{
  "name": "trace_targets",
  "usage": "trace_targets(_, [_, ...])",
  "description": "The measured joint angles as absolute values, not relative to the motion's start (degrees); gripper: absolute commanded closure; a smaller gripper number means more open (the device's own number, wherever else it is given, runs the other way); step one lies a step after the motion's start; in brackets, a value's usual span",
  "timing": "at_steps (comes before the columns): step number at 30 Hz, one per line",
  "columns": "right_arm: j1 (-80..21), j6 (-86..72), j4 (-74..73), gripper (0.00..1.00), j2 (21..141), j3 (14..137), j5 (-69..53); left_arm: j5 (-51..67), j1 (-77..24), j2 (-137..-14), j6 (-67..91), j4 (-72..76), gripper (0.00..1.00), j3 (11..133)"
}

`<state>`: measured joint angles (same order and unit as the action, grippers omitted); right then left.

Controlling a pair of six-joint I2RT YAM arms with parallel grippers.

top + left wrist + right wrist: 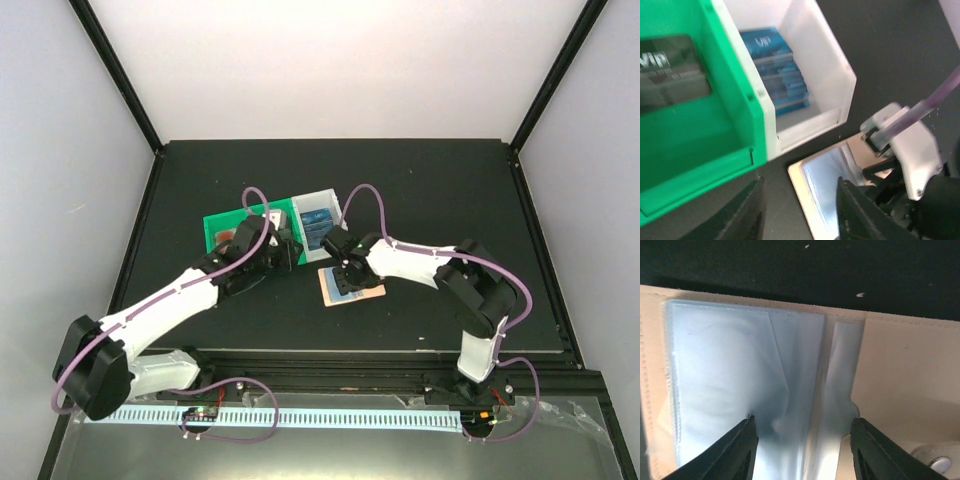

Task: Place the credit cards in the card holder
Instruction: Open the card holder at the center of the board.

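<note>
The tan card holder (352, 287) lies open on the black table, its clear plastic sleeves (740, 370) facing up. My right gripper (804, 440) hovers right over those sleeves, open, with nothing held between its fingers. A stack of blue credit cards (775, 70) lies in the white bin (832, 55). A stack of dark credit cards (670, 75) lies in the green bin (735, 100). My left gripper (800, 210) is open and empty, low over the table in front of the two bins, with the card holder's (825, 185) near corner below it.
The green bin (225, 232) and the white bin (330, 200) stand side by side behind the card holder. In the left wrist view the right arm's white wrist (907, 145) and purple cable sit close on the right. A snap stud (941, 463) shows on the holder's flap.
</note>
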<state>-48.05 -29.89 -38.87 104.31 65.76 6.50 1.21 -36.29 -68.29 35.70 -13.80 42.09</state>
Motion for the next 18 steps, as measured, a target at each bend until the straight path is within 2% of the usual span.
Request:
trace_targets(5, [-48.64,-29.87,-38.46,0.44,105.69,65.93,7.88,0.80,-33.50,-66.19,28.97,-17.02,0.43,46.46])
trace_targets(13, [-49.08,-29.76,-36.25,0.43,104.49,63.90,9.50,-3.92,-32.69,-67.26,7.03,-20.56,0.43,53.15])
trace_targets(18, [-48.66,-28.84,-34.79,0.43,103.79,62.83,7.94,-7.03,-32.45,-68.05,-9.23,-20.40,0.27,53.10])
